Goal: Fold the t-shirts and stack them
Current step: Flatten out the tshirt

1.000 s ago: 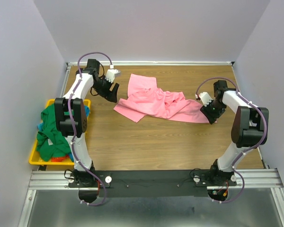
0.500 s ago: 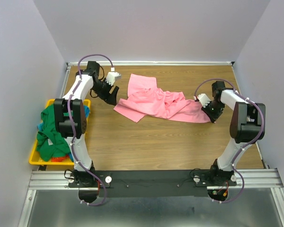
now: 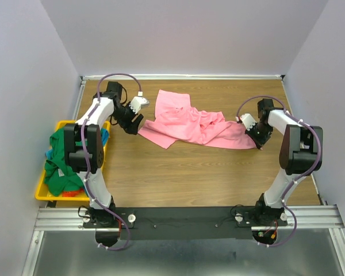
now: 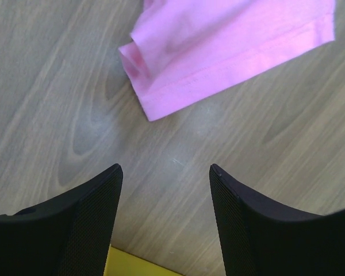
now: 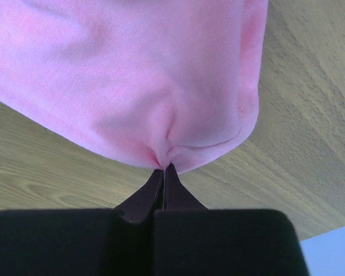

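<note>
The pink t-shirt (image 3: 190,123) lies crumpled and spread across the middle of the wooden table. My right gripper (image 3: 257,140) is at its right end, shut on a pinch of the hem (image 5: 163,161); in the right wrist view the cloth bunches just above the closed tips (image 5: 163,168). At the left, my gripper (image 3: 135,125) hovers open next to the shirt's lower-left corner (image 4: 155,98), with only bare wood between its fingers (image 4: 164,171). A green t-shirt (image 3: 60,158) is heaped in the bin, with bits of blue (image 3: 106,135) and orange (image 3: 75,192) cloth.
The yellow plastic bin (image 3: 41,194) sits at the table's left edge beside the left arm; its rim (image 4: 132,265) shows under the left gripper. Lilac walls close in the table on three sides.
The right gripper has shut on the pink shirt's right hem. The left gripper has moved slightly down toward the shirt's left corner, its jaws narrowing slightly.
</note>
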Robot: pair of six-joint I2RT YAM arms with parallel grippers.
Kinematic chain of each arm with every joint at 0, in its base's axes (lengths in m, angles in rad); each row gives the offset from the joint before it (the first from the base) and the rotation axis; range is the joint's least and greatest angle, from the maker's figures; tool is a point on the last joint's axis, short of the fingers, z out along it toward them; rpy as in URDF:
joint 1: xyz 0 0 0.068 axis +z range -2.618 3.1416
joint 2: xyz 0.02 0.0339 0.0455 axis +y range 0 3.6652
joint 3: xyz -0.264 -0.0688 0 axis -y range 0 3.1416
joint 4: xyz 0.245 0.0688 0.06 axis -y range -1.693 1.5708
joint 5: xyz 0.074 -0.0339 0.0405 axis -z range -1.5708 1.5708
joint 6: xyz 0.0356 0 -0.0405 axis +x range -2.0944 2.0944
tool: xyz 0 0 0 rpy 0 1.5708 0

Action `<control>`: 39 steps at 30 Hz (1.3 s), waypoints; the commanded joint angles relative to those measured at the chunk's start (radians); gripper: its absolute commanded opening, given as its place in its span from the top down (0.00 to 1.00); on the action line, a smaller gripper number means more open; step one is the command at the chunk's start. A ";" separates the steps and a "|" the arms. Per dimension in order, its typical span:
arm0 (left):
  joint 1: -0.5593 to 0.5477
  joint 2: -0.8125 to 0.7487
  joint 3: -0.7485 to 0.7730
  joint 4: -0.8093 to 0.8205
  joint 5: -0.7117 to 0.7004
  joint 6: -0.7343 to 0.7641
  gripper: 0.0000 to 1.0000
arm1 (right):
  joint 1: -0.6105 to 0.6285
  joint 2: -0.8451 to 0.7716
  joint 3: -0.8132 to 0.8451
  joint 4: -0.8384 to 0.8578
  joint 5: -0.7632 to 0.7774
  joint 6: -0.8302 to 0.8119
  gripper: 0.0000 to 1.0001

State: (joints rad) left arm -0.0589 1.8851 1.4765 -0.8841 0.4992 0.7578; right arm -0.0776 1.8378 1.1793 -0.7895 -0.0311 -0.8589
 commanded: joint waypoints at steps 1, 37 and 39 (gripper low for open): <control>-0.042 0.035 -0.012 0.138 -0.083 -0.081 0.32 | 0.002 0.018 -0.049 0.013 -0.026 0.037 1.00; -0.078 0.144 0.134 -0.193 -0.053 0.842 0.40 | 0.002 0.035 0.003 -0.048 -0.006 0.084 0.99; -0.081 0.146 0.120 -0.197 -0.065 0.859 0.41 | 0.002 0.034 0.002 -0.048 -0.003 0.086 0.99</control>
State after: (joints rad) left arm -0.1371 2.0014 1.5959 -1.0180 0.4400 1.5211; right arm -0.0776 1.8393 1.1866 -0.8051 -0.0307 -0.7933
